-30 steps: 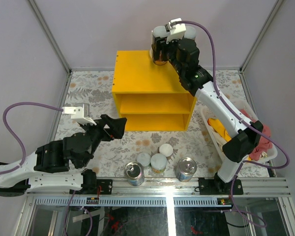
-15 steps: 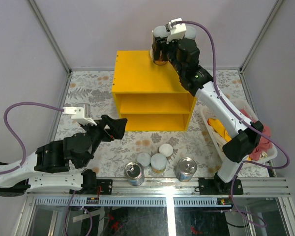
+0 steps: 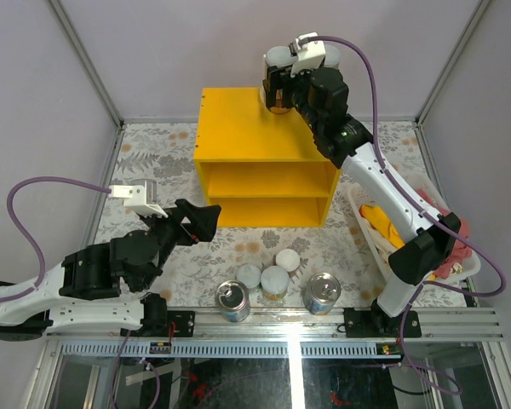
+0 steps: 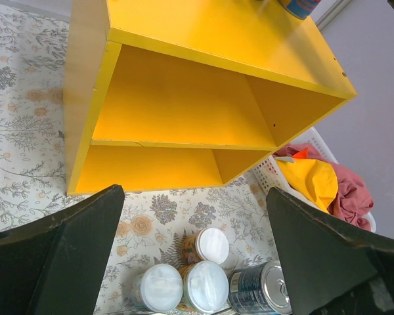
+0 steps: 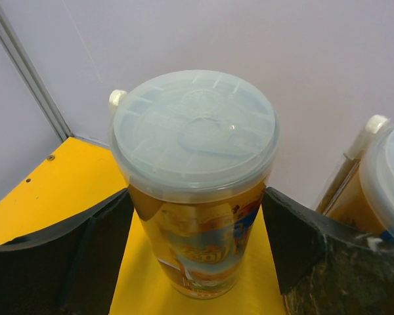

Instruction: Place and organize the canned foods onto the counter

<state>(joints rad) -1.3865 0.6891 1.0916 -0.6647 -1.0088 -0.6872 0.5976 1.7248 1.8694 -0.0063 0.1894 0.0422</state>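
The right tool straddles a tall orange can that stands upright on top of the yellow shelf unit, upper centre of the overhead frame. Its fingers sit close beside the can's sides; whether they press it I cannot tell. Another white-lidded can stands just right of it. The left tool gapes wide and empty, left of centre. A cluster of five cans stands on the floral surface, lower centre.

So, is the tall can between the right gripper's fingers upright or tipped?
Upright. The tall can stands on its base on the counter, its white lid facing up.
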